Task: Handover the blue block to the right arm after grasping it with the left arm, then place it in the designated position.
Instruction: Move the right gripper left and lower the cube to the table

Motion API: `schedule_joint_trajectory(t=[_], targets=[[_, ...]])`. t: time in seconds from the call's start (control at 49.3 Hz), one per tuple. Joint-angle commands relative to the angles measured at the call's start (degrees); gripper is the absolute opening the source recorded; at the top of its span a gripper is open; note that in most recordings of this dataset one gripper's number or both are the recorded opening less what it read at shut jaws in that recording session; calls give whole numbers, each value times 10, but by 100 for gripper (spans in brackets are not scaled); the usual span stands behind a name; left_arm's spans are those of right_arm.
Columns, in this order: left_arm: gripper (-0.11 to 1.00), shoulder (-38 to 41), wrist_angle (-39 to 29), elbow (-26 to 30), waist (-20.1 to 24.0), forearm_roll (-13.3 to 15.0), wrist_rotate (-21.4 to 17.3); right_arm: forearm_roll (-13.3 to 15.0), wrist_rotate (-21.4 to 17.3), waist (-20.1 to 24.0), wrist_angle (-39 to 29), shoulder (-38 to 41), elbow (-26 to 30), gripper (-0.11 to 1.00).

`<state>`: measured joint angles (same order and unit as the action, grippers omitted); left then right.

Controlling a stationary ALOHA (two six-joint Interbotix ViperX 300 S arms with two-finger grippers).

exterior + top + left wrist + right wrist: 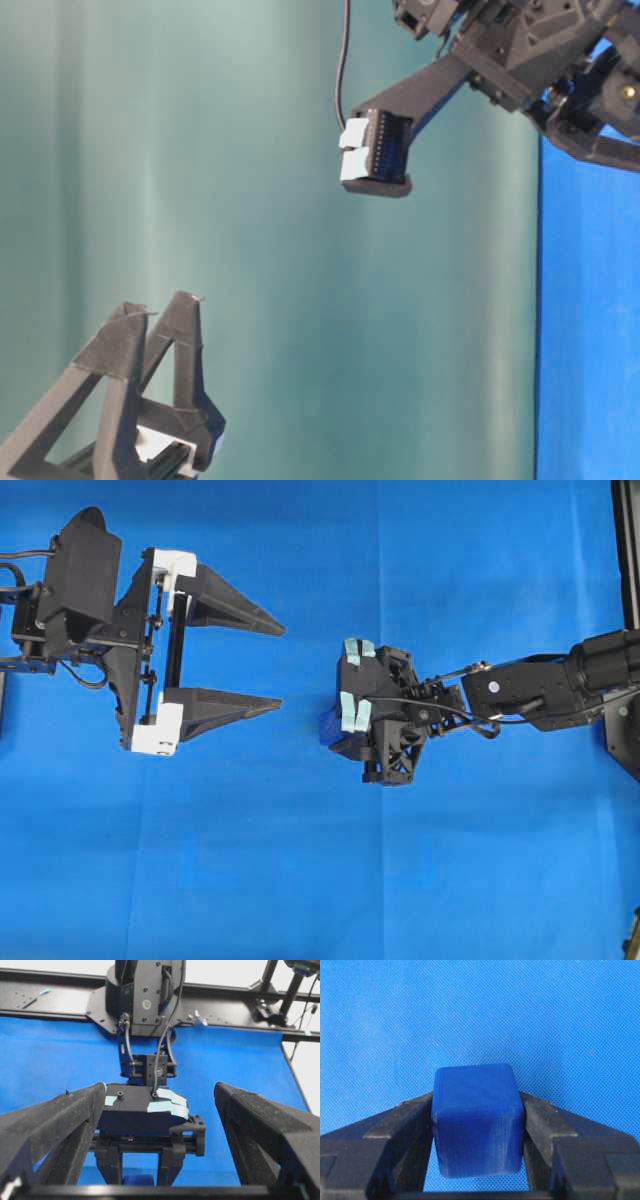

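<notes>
Blue block [478, 1120] pinched btwn right arm [560, 685] fingers [400, 1135], cloth [300, 880] below.

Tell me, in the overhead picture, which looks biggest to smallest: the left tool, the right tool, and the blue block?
1. Left tool, jaws spread wide.
2. Right tool.
3. Blue block, mostly hidden under the right tool, so only a sliver shows.

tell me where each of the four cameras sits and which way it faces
Overhead: looks straight down on the blue cloth; left gripper open, right gripper holding the blue block.
Table-level: low, sideways; left gripper's fingers.
Left wrist: between its own fingers, facing the right arm.
Right wrist: down its fingers onto the block.
Shared: overhead and right wrist both show the block.
</notes>
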<state>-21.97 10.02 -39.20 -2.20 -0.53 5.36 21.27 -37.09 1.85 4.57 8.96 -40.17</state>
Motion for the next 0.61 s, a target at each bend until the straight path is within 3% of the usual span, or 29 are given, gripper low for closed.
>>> schedule_joint_trajectory(t=[0.0, 0.223, 0.365, 0.426, 0.588], targets=[[93, -10, 3, 15, 1, 0, 1, -4, -1, -1, 5, -8, 5, 42], [93, -10, 3, 15, 1, -1, 0, -17, -1, -2, 3, -9, 6, 44], [93, -11, 3, 13, 1, -1, 1, -25, -1, -1, -2, -8, 7, 82], [93, -11, 4, 13, 1, 0, 0, -26, -1, -1, -4, -8, 9, 94], [93, -11, 3, 14, 1, 0, -1, -27, -1, -1, -12, -11, 11, 87]])
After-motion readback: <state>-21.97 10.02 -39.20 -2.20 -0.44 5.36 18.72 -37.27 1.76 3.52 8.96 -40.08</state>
